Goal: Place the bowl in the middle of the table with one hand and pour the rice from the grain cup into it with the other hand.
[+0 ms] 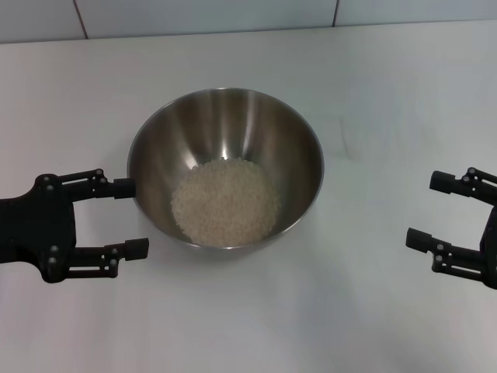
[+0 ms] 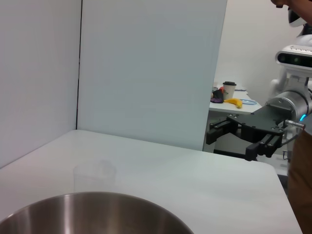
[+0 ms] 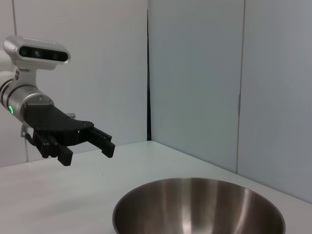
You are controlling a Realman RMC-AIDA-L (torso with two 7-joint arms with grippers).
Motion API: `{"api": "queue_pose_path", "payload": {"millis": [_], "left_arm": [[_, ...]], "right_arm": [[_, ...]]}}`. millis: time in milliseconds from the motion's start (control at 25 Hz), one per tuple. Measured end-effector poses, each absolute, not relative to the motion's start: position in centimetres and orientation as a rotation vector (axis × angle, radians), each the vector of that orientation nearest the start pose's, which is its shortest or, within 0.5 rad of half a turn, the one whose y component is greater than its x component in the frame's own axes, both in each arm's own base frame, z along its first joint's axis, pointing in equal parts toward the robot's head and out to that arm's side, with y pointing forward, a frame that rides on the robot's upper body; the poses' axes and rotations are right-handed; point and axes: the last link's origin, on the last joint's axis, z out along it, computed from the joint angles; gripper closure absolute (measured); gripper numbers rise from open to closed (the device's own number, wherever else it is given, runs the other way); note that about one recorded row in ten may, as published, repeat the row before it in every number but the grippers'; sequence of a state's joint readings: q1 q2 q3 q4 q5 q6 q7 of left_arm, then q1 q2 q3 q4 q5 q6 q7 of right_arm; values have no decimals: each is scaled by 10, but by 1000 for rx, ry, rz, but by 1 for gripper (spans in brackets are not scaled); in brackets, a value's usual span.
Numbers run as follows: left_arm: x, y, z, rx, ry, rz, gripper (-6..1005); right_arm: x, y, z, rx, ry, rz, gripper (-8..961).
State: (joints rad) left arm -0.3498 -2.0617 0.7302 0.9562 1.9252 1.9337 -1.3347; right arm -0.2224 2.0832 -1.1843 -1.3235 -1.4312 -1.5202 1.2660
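You have a plain white table (image 1: pixel 248 326) in front of you, closed in by pale panel walls at the back.

Nearest you, the left gripper (image 1: pixel 132 217) hovers at the table's left with its fingers spread wide and nothing between them. The bowl (image 1: pixel 233 132) lies directly off its fingertips, toward the table's centre. The farther fingertip is right at the bowl's rim, and you cannot tell whether it touches. The right gripper (image 1: pixel 425 210) is also spread wide and empty, but well apart from the bowl on the other side, so the left is your nearer arm.

The bowl stands upright mid-table with the rice (image 1: pixel 225 200) heaped on its bottom. The pour looks done. If you draw the left arm back, pull straight away from the rim.

Beyond the bowl, the left wrist view shows a faint clear shape, probably the grain cup (image 2: pixel 94 176), standing on the table.
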Motion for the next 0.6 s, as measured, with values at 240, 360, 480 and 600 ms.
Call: {"api": "queue_pose_path", "payload": {"millis": [240, 360, 480, 600], "left_arm": [[-259, 269, 51, -2889, -297, -789, 188], [-256, 270, 49, -2898, -286, -793, 188], [-253, 272, 44, -2924, -280, -798, 188], [-252, 272, 42, -2930, -284, -802, 188]], "right_arm": [[278, 197, 54, -2473, 342, 730, 166], [279, 197, 53, -2473, 346, 732, 166], [279, 197, 53, -2473, 349, 733, 165], [279, 198, 52, -2476, 352, 737, 165]]}}
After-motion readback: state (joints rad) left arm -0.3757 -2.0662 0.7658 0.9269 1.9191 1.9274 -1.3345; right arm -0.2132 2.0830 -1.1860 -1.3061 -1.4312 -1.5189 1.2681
